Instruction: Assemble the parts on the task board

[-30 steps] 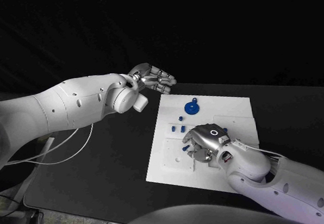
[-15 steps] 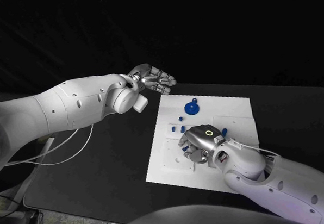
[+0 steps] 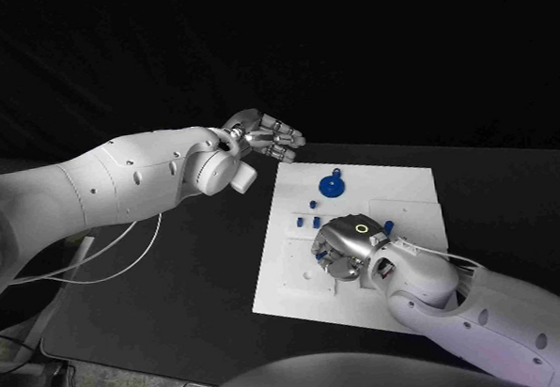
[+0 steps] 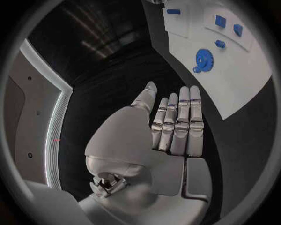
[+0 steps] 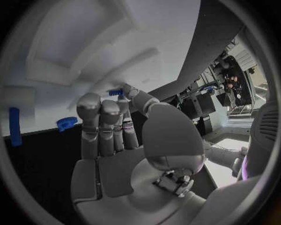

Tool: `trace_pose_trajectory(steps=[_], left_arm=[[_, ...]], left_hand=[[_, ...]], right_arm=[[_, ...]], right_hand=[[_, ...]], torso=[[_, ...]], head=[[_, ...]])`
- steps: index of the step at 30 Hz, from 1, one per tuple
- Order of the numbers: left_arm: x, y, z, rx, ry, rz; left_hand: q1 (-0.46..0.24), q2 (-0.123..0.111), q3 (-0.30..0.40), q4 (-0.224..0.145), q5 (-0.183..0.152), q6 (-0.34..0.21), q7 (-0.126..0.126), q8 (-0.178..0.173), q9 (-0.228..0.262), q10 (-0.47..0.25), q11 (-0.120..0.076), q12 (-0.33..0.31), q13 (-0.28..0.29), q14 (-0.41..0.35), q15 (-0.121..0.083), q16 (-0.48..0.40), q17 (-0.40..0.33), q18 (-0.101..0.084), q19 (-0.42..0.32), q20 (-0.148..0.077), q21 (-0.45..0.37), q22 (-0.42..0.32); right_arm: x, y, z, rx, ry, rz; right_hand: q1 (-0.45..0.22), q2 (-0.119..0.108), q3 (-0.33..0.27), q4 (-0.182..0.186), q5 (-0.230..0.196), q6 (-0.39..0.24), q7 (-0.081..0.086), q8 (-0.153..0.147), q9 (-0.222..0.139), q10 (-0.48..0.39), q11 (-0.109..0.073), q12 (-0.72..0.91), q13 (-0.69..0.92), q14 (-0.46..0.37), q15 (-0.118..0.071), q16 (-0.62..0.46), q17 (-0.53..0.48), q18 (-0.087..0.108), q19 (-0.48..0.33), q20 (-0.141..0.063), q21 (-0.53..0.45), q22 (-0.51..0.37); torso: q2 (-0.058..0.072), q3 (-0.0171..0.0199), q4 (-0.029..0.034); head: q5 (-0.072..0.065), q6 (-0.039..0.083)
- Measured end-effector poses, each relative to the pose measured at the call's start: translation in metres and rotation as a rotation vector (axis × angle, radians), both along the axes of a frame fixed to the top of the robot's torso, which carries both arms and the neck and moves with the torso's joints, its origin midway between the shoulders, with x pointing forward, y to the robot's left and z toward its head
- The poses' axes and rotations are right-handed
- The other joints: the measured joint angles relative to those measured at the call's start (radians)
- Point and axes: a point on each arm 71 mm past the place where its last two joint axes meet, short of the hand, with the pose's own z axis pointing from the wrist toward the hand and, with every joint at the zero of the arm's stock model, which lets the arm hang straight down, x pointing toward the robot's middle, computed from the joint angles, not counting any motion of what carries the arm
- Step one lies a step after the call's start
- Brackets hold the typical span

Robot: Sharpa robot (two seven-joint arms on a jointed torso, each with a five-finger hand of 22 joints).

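Note:
The white task board (image 3: 362, 193) lies in the middle of the black table. A blue gear (image 3: 331, 186) sits near its far edge, and small blue parts (image 3: 313, 221) lie just nearer than the gear. My right hand (image 3: 347, 242) is low over the board's middle with its fingers held above the surface. In the right wrist view its fingers (image 5: 105, 117) are curled side by side, and the thumb tip is next to a small blue part (image 5: 116, 92); nothing is gripped. My left hand (image 3: 263, 137) hovers flat and empty beyond the board's far left corner.
In the left wrist view the left hand (image 4: 173, 126) is held flat, with the board (image 4: 234, 70), the gear (image 4: 203, 60) and several small blue parts (image 4: 220, 20) beyond it. A white cable (image 3: 110, 255) hangs from the left arm.
My right hand has shifted a little to the left over the board's middle. The left hand has stayed where it was.

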Motion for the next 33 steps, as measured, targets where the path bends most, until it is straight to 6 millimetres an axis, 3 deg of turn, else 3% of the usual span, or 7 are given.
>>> trace_pose_trajectory(steps=[14, 21, 33], left_arm=[[0.0001, 0.0, -0.0005, 0.002, 0.005, 0.001], [0.0, 0.0001, -0.0009, 0.004, 0.01, 0.002], [-0.0002, 0.0006, -0.0016, 0.008, 0.017, 0.004]], left_hand=[[0.0, 0.0, 0.0, 0.0, 0.0, 0.0, 0.0, 0.0, 0.0, 0.0, 0.0, 0.0, 0.0, 0.0, 0.0, 0.0, 0.0, 0.0, 0.0, 0.0, 0.0, -0.001], [0.003, -0.003, 0.0, 0.0, 0.0, -0.004, 0.004, 0.0, 0.0, 0.0, 0.0, 0.0, 0.0, 0.0, 0.0, 0.0, 0.0, 0.0, -0.004, 0.004, 0.0, -0.001], [0.004, -0.004, 0.0, 0.0, 0.0, -0.004, 0.004, 0.0, 0.0, 0.0, 0.0, 0.0, 0.0, 0.0, 0.0, 0.0, 0.0, 0.0, -0.004, 0.004, 0.0, -0.001]], right_arm=[[0.0021, 0.0027, 0.0003, -0.022, 0.008, 0.004], [0.0025, 0.0036, 0.0003, -0.033, 0.012, 0.005], [0.0027, 0.0034, 0.0004, -0.04, 0.012, 0.0]], right_hand=[[-0.005, -0.005, -0.021, 0.005, 0.013, -0.003, 0.003, 0.0, -0.001, -0.003, -0.003, 0.0, -0.01, 0.0, 0.0, 0.0, -0.002, 0.0, 0.0, 0.0, -0.004, 0.0], [-0.011, -0.011, -0.021, 0.005, 0.074, -0.003, 0.002, 0.0, -0.001, -0.007, 0.0, -0.005, -0.014, 0.0, 0.0, 0.0, -0.004, 0.0, -0.002, -0.002, -0.008, 0.0], [-0.023, -0.017, -0.023, 0.008, 0.089, -0.022, 0.007, 0.0, 0.001, -0.014, 0.0, -0.01, -0.023, 0.0, 0.0, -0.011, -0.013, 0.0, -0.004, -0.004, -0.019, 0.0]], torso=[[0.0, 0.0005, -0.0001], [0.0, 0.0002, 0.0003], [0.0, 0.0005, -0.0002]], head=[[0.0, -0.001], [0.0, -0.004], [0.001, -0.005]])
